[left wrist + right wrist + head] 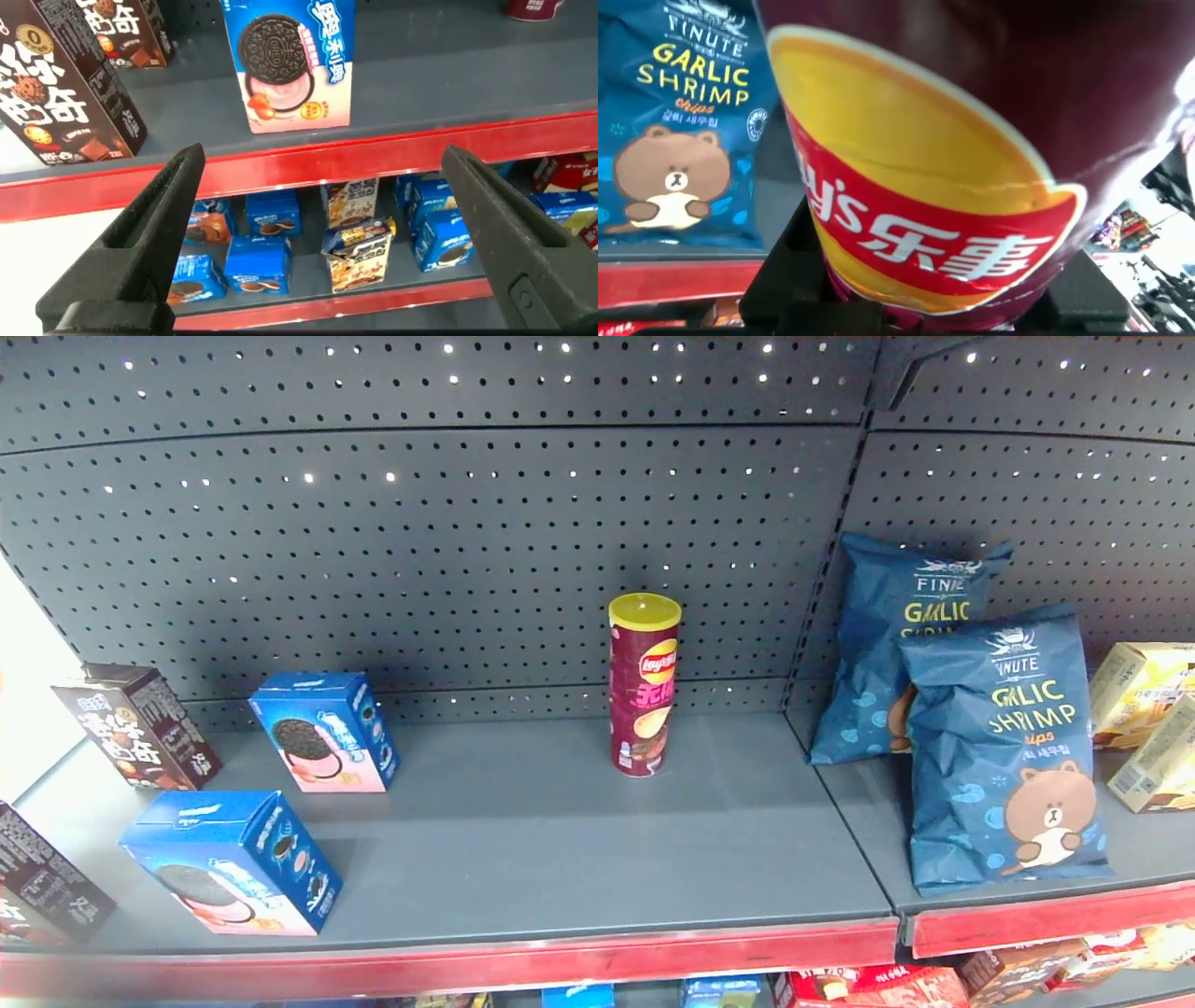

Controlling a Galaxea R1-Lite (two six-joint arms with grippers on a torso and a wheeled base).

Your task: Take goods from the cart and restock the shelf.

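Note:
A maroon chips can [643,683] with a yellow lid stands upright on the grey shelf [523,840], near the back panel. A second maroon chips can [971,140] with a yellow and red logo sits very close in the right wrist view, with my right gripper [934,303] shut on it in front of the shelf's red edge. My left gripper [322,163] is open and holds nothing. It hangs before the red shelf edge [374,154], just below a blue cookie box [290,61].
Two blue cookie boxes [325,732] [233,861] and dark chocolate boxes [138,723] stand at the shelf's left. Blue shrimp chip bags [1004,751] and yellow boxes [1144,695] fill the right bay. The lower shelf holds several small boxes [360,252]. Bare board lies around the standing can.

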